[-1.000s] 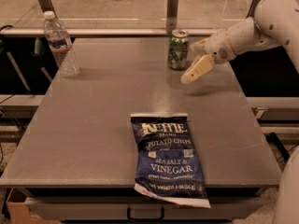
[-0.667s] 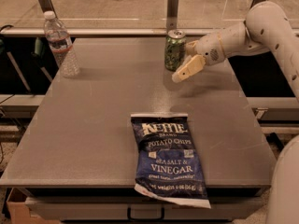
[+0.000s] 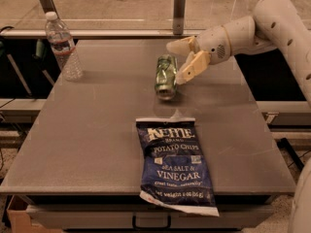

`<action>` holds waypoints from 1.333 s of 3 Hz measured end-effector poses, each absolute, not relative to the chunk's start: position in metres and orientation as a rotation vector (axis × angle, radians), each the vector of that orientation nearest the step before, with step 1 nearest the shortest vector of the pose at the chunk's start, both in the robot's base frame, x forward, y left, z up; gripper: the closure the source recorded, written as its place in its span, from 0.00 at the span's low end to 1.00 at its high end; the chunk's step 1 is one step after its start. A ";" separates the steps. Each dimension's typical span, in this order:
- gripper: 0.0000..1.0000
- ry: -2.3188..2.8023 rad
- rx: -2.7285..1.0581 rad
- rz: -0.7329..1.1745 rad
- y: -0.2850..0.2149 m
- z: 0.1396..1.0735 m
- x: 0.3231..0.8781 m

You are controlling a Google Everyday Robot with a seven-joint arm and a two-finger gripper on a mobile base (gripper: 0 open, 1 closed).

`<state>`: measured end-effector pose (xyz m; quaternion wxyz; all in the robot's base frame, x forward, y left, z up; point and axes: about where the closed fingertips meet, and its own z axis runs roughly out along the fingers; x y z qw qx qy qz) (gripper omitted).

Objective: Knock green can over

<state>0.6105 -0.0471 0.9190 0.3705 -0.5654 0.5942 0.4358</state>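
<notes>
Green metal drink can: lying on its side on your grey desk.
Claw: spread open, gripping nothing, just beside the can.

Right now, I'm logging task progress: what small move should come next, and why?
Probably draw the tool back rightward: the green can already seems to lie on its side on the table, with the open tool just right of it.
</notes>
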 end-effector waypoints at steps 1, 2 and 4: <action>0.00 1.471 -1.485 1.182 -0.039 0.933 0.590; 0.00 1.470 -1.475 1.142 -0.057 0.939 0.595; 0.00 1.445 -1.449 1.003 -0.098 0.970 0.615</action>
